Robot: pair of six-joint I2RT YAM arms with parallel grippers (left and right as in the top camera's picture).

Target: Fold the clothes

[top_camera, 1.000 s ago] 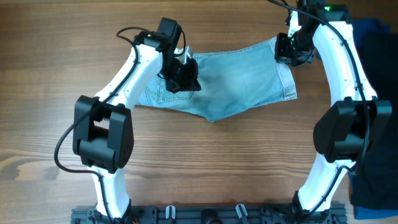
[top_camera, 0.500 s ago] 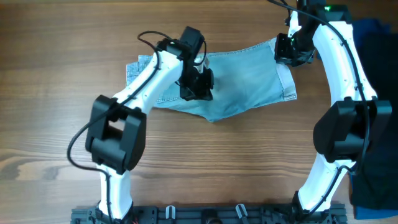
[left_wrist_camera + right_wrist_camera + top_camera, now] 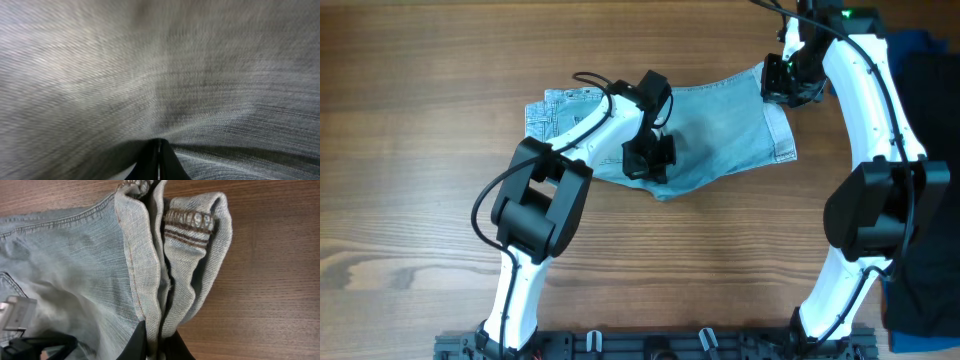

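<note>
Denim shorts (image 3: 720,120), faded light blue with cuffed hems, are laid on the brown wooden table (image 3: 420,200). Their middle fabric is pressed by the closed left gripper (image 3: 159,157); a cuff is clamped in the closed right gripper (image 3: 157,342).

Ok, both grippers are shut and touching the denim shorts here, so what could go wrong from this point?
The left gripper seems only to press on the shorts mid-panel; it may slip or drag one layer and leave a bunched fold. The right gripper grips the cuffed hem right at its edge, so a pull between the arms could tug it free.
</note>
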